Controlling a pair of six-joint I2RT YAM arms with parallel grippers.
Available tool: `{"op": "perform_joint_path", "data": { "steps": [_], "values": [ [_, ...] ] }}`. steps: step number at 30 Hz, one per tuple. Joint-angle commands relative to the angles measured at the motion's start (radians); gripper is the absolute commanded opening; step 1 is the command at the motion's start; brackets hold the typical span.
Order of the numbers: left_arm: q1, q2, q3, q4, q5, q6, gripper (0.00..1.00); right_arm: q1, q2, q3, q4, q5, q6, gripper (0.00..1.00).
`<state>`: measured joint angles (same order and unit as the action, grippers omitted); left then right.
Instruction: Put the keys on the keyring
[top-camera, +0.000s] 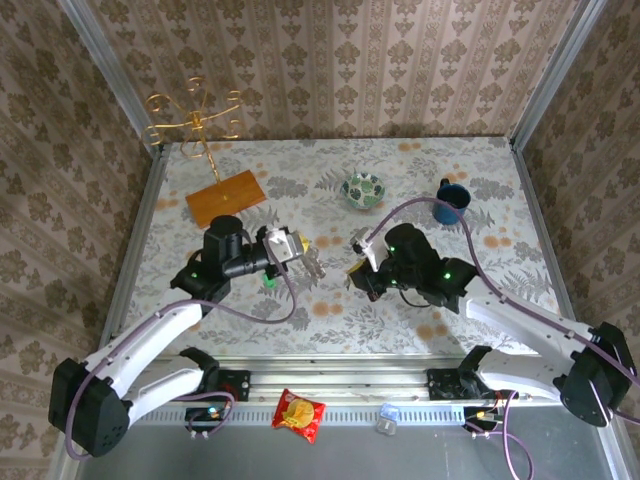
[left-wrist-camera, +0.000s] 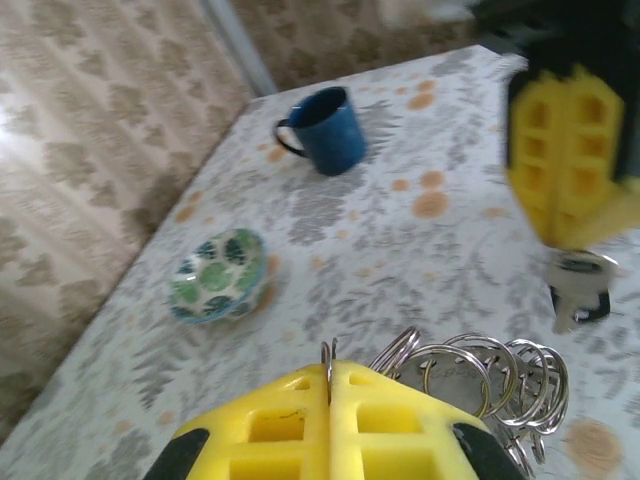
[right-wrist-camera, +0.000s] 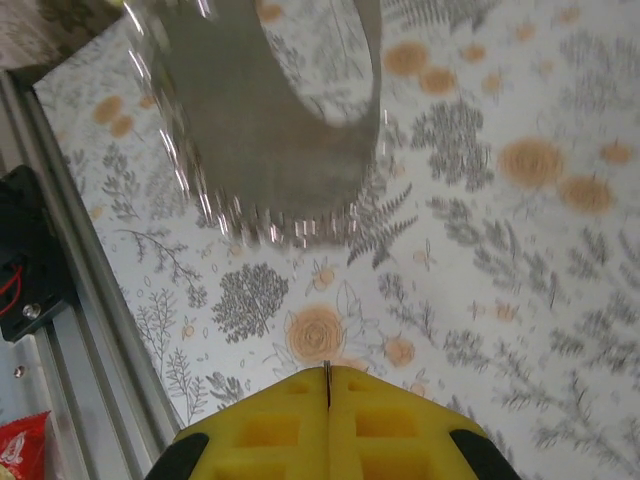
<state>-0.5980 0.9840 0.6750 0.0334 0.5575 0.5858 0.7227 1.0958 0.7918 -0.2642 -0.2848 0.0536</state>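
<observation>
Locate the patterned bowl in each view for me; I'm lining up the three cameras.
Top external: the patterned bowl sits far back, mid-width, left of the blue mug.
Left wrist: left of centre, nearer than the mug.
Right wrist: looks down on tablecloth by the near rail.
Shared landmark: the orange blooms on the tablecloth.

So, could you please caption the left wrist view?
Left gripper pinches the keyring; right gripper holds a key beside it.

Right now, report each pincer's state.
Left pincer: closed, holding the keyring.
Right pincer: closed, holding a key.
</observation>
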Motion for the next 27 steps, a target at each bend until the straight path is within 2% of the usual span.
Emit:
{"op": "perform_joint_path", "data": {
  "steps": [1,9,22,27],
  "values": [
    [-0.038,0.024,0.056,-0.082,0.079,0.066,0.00,-0.008,-0.033,0.000,0.034,-0.048,-0.133,0.00],
    [-0.116,0.070,0.071,-0.093,0.079,0.061,0.00,-0.009,-0.006,0.092,-0.006,-0.047,-0.247,0.00],
    [-0.138,0.094,0.080,-0.073,0.046,-0.071,0.00,-0.008,0.070,0.151,-0.036,-0.165,-0.331,0.00],
    [-0.153,0.100,0.078,-0.072,0.041,-0.082,0.00,-0.006,0.085,0.153,-0.013,-0.183,-0.324,0.00]
  ]
}}
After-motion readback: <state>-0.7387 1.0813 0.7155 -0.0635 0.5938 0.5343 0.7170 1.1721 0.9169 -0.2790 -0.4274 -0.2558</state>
